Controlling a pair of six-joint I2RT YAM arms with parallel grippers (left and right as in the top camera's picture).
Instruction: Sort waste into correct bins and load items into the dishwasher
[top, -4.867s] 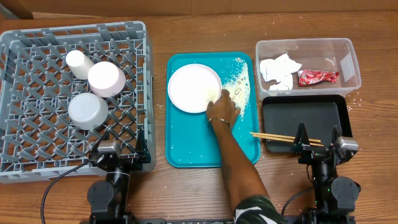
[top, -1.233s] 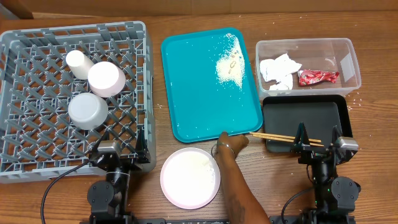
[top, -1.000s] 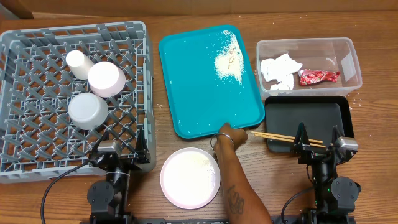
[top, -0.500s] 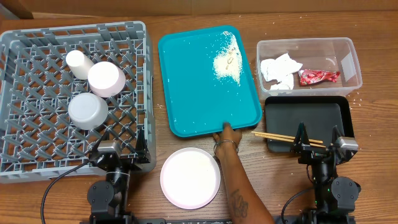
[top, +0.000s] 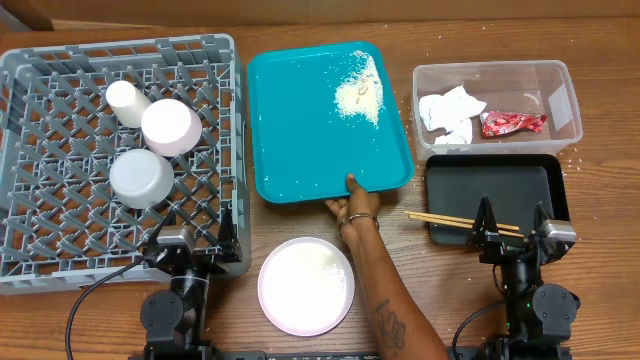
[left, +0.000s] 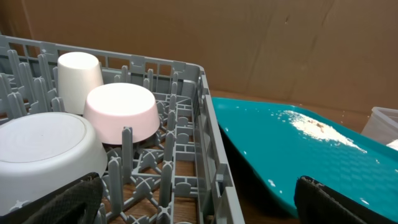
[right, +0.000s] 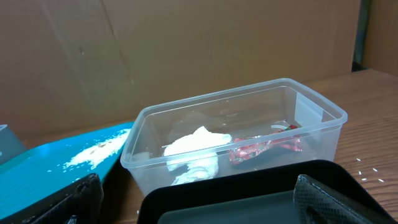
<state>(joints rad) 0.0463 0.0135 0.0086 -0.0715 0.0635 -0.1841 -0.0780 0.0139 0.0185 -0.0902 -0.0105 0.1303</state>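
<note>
— Three dishes stand upside down in our grey dish rack (top: 60, 210), which fills the left edge of the table (top: 80, 320): a small white cup (top: 127, 102), a pale pink bowl (top: 171, 126) and a white bowl (top: 141, 177). What do we see in the middle?

— We see the teal tray (top: 300, 130) against the far edge, just beside the rack. The rice grains (top: 358, 92) are heaped toward its far right corner. A person's hand (top: 355, 208) holds the tray by its near rim, thumb on top.

— And the white plate (top: 306, 285)?

— It lies flat at the table's near edge, between our two grippers and apart from the teal tray.

— Where is the waste?

— In the far right corner, the clear tub (top: 490, 66) holds the crumpled napkin (top: 448, 112) and the red wrapper (top: 512, 124) side by side. Nearer us along the right edge sits the black tray (top: 490, 185). The chopsticks (top: 450, 219) lie across its near left corner, their tips out over the table.

— And our grippers?

— Our left gripper (top: 195, 235) hangs at the rack's near right corner, and our right gripper (top: 512, 222) over the black tray's near edge. Both are spread wide and hold nothing. Each wrist view shows its pads far out at the bottom corners.
</note>
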